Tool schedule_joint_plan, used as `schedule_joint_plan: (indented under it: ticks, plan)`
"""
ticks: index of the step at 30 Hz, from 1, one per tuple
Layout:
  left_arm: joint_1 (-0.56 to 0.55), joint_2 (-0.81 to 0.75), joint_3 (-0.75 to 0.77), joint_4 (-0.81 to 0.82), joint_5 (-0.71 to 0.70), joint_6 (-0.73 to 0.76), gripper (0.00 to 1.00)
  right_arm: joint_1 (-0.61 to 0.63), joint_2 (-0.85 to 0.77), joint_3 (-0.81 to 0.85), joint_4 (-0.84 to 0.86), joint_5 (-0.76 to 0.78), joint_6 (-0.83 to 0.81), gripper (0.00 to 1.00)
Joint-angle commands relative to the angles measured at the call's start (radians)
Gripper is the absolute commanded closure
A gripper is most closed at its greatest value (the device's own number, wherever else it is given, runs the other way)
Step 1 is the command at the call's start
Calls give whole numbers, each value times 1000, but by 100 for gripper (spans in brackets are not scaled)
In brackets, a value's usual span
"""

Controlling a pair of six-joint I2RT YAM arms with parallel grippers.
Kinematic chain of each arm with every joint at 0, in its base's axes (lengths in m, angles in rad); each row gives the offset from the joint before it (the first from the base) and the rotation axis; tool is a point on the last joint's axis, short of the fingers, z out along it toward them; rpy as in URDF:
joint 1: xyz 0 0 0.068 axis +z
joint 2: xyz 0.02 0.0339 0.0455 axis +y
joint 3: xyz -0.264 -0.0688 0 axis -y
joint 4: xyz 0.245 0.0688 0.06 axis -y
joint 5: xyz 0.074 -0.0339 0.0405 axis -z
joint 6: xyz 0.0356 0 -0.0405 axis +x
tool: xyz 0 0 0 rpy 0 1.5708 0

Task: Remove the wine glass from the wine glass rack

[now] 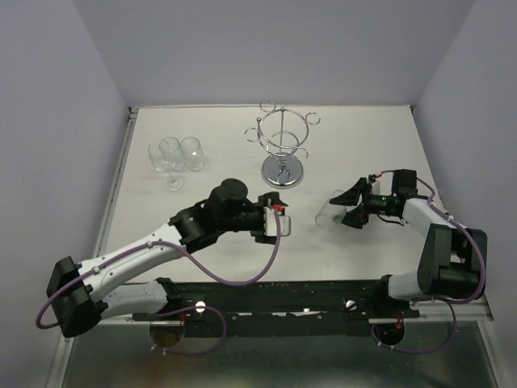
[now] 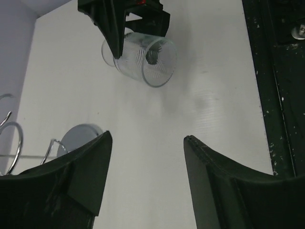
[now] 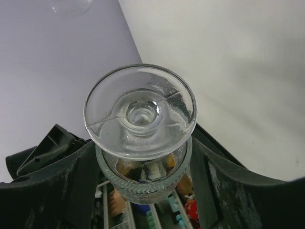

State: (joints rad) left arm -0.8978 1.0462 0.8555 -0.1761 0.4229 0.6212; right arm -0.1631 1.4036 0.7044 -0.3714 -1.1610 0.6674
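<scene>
The wine glass (image 1: 327, 212) is clear with a ribbed bowl and lies on its side in my right gripper (image 1: 343, 207), which is shut on the bowl. It is held low over the table, right of centre. In the right wrist view its round foot (image 3: 140, 112) faces the camera, with the bowl between the fingers (image 3: 71, 181). The left wrist view shows its open rim (image 2: 151, 58). The chrome wine glass rack (image 1: 282, 144) stands at the back centre on its mirrored base (image 1: 283, 170), with no glass seen hanging on it. My left gripper (image 1: 283, 217) is open and empty, left of the glass.
Several clear glasses (image 1: 174, 155) stand grouped at the back left of the white table (image 1: 355, 145). The rack's loops (image 2: 12, 138) and base (image 2: 78, 136) show at the left of the left wrist view. A black rail (image 1: 283, 295) runs along the near edge.
</scene>
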Motion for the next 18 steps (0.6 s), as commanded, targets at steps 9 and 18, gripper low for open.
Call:
schedule_joint_plan:
  ticks: [9, 18]
  plan:
    - [-176, 343, 85, 400, -68, -322, 32, -22, -58, -272, 216, -106, 253, 99]
    - [-237, 489, 122, 484, -212, -272, 33, -85, 17, -260, 253, -114, 305, 99]
